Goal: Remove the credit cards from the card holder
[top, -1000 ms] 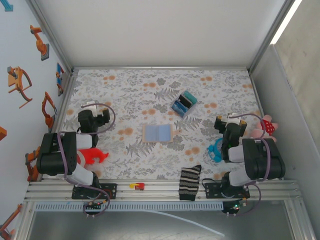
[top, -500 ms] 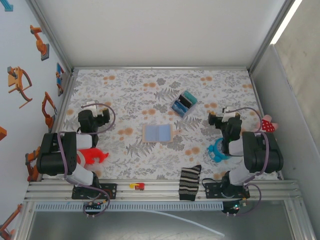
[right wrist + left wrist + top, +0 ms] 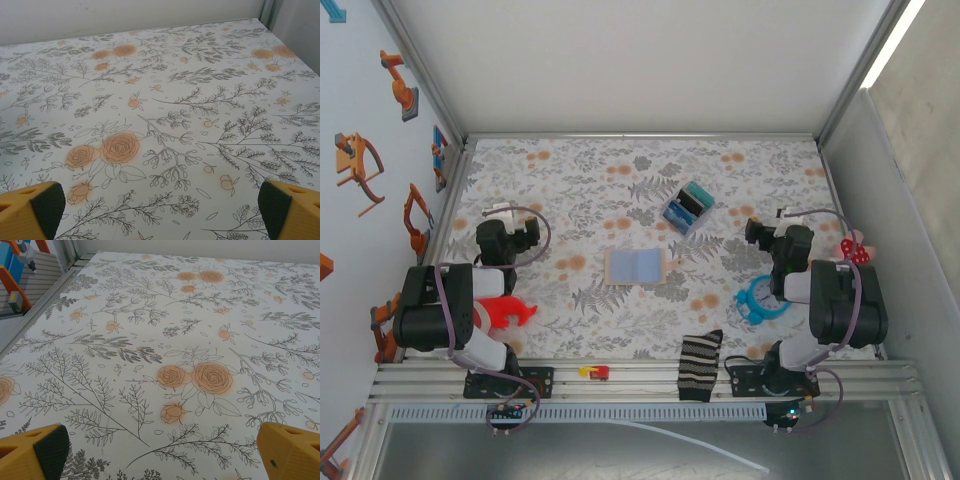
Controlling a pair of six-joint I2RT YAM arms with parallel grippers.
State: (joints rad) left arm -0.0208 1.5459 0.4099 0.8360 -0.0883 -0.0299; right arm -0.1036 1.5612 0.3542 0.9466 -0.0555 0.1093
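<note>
Robot lab cell; aluminium frame [image 3: 640,387], white walls [image 3: 640,60]

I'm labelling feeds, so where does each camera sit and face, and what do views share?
Top external: above and behind, looking down at the floral table and card holder; left arm and right arm show.
Left wrist: on the left arm, facing forward over the table; open left gripper below.
Right wrist: likewise, open right gripper.
Shared: both wrist views see floral table.
</note>
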